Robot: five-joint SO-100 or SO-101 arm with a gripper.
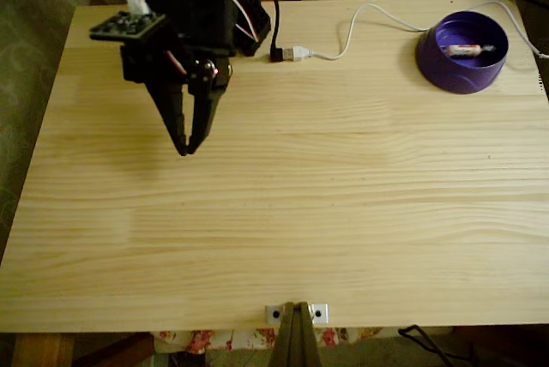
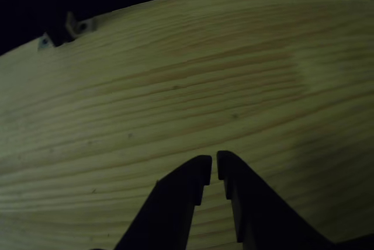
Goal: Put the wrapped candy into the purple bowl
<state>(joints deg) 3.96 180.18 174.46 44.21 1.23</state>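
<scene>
Purple, thick-rimmed plastic bowl (image 1: pixel 461 63) at two o'clock on the pine table (image 1: pixel 283 213) holds the white-wrapped candy (image 1: pixel 470 50); the black two-finger gripper (image 1: pixel 184 149), clenched and empty at ten o'clock, should probably just stay clear.

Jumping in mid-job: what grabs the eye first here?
The round deep-purple plastic bowl at the table's far right corner in the fixed view, with the small white wrapped candy lying inside it. Next, the black gripper at the far left, fingers nearly together, holding nothing above the bare pale wooden table.
</scene>
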